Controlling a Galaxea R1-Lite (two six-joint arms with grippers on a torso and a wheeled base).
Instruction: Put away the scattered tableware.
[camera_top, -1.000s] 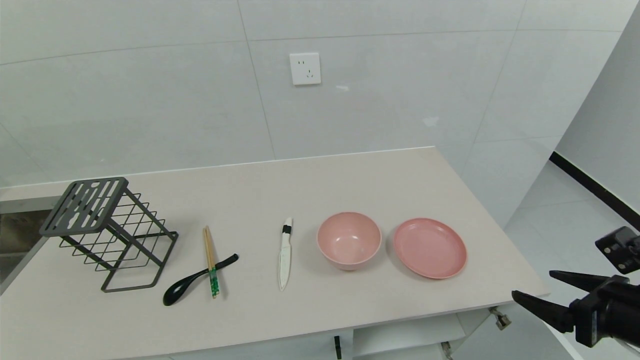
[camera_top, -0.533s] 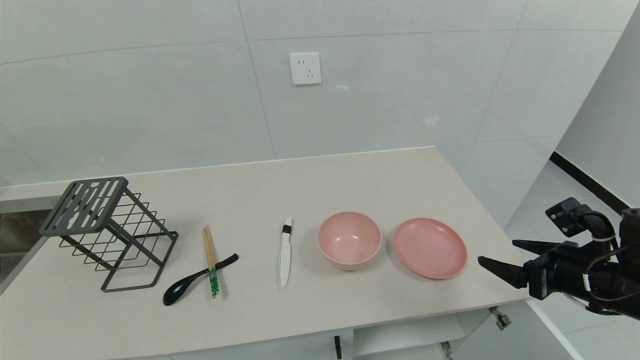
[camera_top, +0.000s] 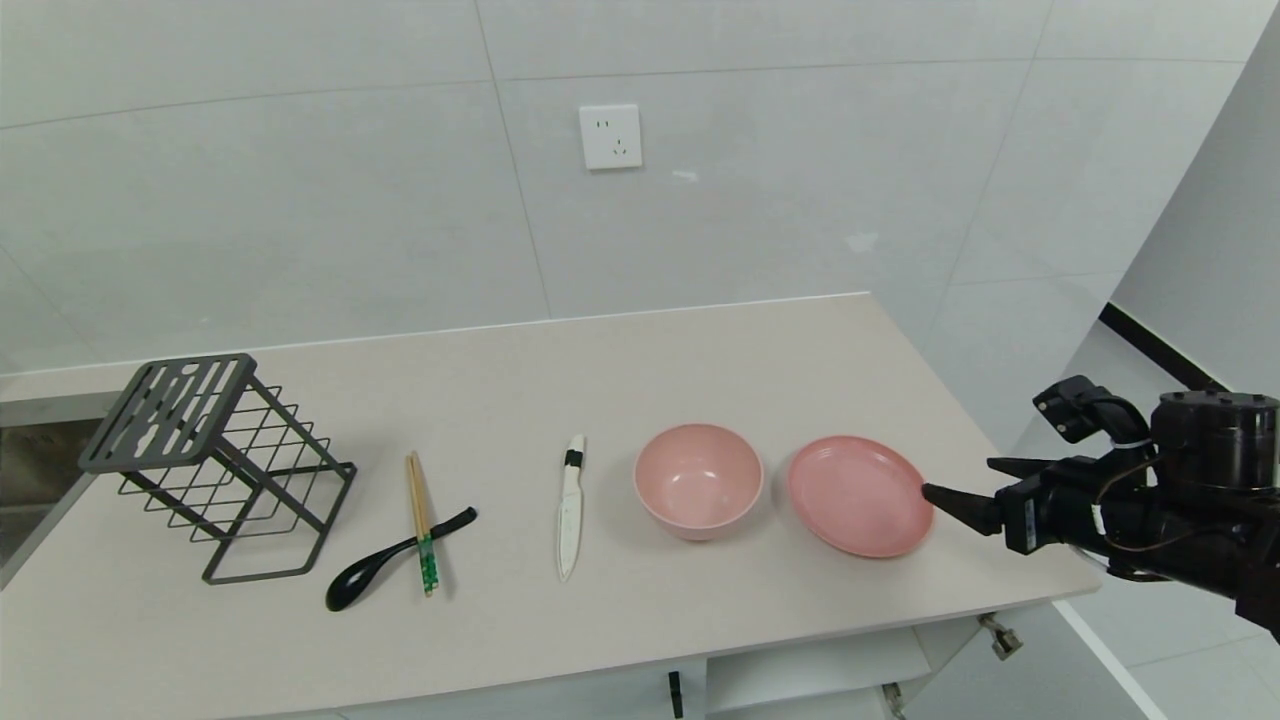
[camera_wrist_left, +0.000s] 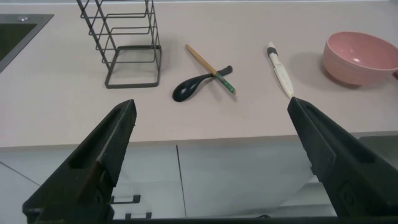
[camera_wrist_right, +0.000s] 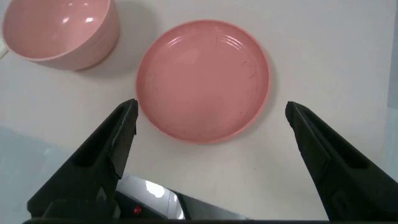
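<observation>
The right end effector (camera_top: 957, 476), fingers spread wide, points at the pink plate (camera_top: 858, 495) at lower right; pink bowl (camera_top: 698, 480) just left of it, then knife (camera_top: 570, 510), chopsticks (camera_top: 420, 520), black spoon (camera_top: 387, 561) (those two crossed), wire rack (camera_top: 170, 405) on the desk (camera_top: 700, 370).

Right pincer (camera_wrist_right: 211, 106) hovering at the edge of the pale beige worktop (camera_wrist_right: 323, 50), its two black fingers (camera_wrist_right: 99, 162) spread wide apart. Framed in that gap, a shallow round pink plate (camera_wrist_right: 203, 79), plastic by the look of it, lies flat on the surface, faint concentric ridges showing inside its rim. Just beside it sits a deep round pink bowl (camera_wrist_right: 61, 31), upright, with a narrow strip of worktop separating the two. The worktop's front edge runs close beneath the fingers.
</observation>
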